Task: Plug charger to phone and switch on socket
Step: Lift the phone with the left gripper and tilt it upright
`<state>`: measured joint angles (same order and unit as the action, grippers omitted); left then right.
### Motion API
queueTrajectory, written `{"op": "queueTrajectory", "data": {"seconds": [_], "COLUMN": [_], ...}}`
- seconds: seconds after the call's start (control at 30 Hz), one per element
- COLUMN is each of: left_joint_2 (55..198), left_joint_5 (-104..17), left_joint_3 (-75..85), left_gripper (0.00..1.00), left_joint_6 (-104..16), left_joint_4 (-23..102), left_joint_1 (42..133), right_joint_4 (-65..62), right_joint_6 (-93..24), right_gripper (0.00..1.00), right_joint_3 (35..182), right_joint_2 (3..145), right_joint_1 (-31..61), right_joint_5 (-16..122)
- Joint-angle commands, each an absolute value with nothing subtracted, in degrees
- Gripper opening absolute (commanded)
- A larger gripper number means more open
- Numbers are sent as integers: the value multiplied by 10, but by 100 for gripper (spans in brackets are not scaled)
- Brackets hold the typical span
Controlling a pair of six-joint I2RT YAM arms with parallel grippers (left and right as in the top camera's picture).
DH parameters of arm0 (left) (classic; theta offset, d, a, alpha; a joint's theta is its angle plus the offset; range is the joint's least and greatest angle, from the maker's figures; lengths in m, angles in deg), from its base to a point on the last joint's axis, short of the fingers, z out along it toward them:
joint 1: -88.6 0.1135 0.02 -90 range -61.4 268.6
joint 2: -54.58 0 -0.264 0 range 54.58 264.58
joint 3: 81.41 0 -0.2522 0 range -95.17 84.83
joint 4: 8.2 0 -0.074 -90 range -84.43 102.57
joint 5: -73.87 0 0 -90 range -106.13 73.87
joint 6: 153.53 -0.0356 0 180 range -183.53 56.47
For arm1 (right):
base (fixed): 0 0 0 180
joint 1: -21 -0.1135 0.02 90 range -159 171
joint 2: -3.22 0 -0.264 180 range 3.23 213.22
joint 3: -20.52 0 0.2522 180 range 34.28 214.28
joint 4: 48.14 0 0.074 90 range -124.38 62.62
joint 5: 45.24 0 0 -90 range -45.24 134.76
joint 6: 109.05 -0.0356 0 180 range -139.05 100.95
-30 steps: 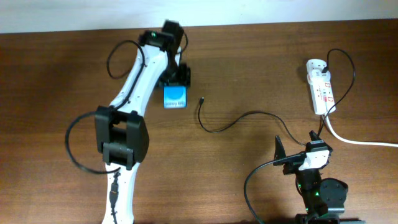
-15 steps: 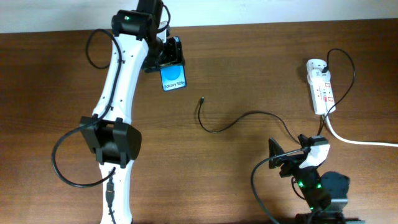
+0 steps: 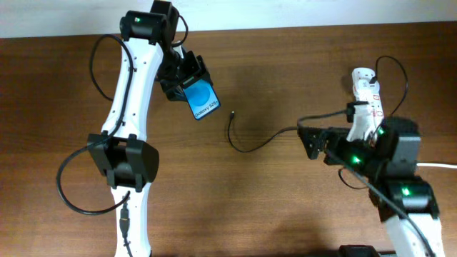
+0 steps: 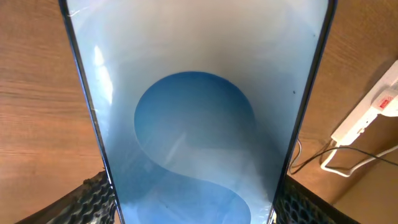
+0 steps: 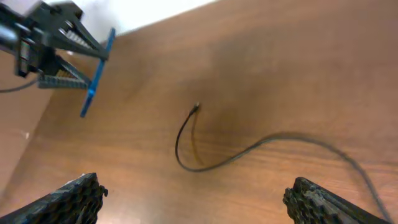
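My left gripper [image 3: 187, 77] is shut on the phone [image 3: 201, 99], a blue-screened slab held tilted above the table; it fills the left wrist view [image 4: 196, 112] and shows edge-on in the right wrist view [image 5: 96, 71]. The charger, a thin black cable [image 3: 250, 146], lies curved on the table with its plug tip [image 3: 232, 113] right of the phone, also in the right wrist view [image 5: 196, 107]. My right gripper [image 3: 314, 143] is open and empty, above the cable's right part. The white socket [image 3: 368, 96] lies at the far right, partly behind my right arm; it also shows in the left wrist view [image 4: 370, 112].
The socket's thick white cord [image 3: 428, 164] runs off the right edge. My left arm [image 3: 132, 107] stretches up the table's left side. A pale wall [image 3: 285, 13] borders the table's far edge.
My left gripper has lifted the phone and turned it to tilt toward the right. My right arm has risen from the front edge and moved up over the cable beside the socket.
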<state>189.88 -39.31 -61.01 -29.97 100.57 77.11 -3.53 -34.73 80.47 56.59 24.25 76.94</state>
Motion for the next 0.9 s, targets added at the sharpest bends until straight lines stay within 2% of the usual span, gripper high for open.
{"op": "queueTrajectory", "data": {"seconds": [0.0, 0.1, 0.27, 0.4, 0.53, 0.87], "left_joint_2": [1887, 1887, 1887, 1887, 1887, 1887], "left_joint_5": [-408, -431, -600, -600, -656, -873], "left_joint_3": [-627, -627, -627, -627, -618, -498], "left_gripper": [0, 0, 0, 0, 0, 0], "left_joint_6": [-286, -282, -264, -161, -123, -122], "left_joint_4": [1017, 1018, 1021, 1021, 1023, 1021], "left_joint_1": [772, 772, 772, 773, 772, 819], "right_joint_4": [-37, -38, -59, -61, -61, -61], "right_joint_6": [-362, -361, -391, -409, -421, -421], "right_gripper": [98, 98, 98, 98, 98, 98], "right_joint_3": [815, 815, 815, 815, 815, 815], "right_joint_2": [606, 632, 641, 641, 641, 642], "right_joint_1": [244, 244, 244, 244, 244, 244], "right_joint_5": [817, 821, 821, 821, 821, 821]}}
